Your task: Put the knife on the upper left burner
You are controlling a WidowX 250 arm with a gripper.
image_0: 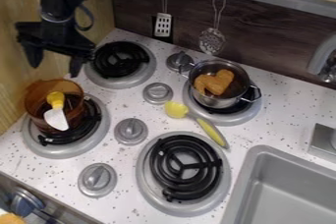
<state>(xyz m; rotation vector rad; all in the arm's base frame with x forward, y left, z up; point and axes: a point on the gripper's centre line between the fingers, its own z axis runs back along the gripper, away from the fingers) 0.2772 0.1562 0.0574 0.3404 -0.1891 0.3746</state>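
i hold the empty, spread fingers (55, 62) near the upper left burner (134, 78), presumably to stage retrieval of the knife (57, 119) in the amber pot (33, 102) on the lower left burner (95, 137), where its exposed yellow handle (55, 99) likely suits a grip from overhead.

Looks bright on the white bench (279, 120), with soft light. Shines a little on the metal pot (220, 102) and the curved tap (322, 53). Turns darker along the brown back wall (266, 46). Falls into gentle gray shade inside the sink (295, 193).
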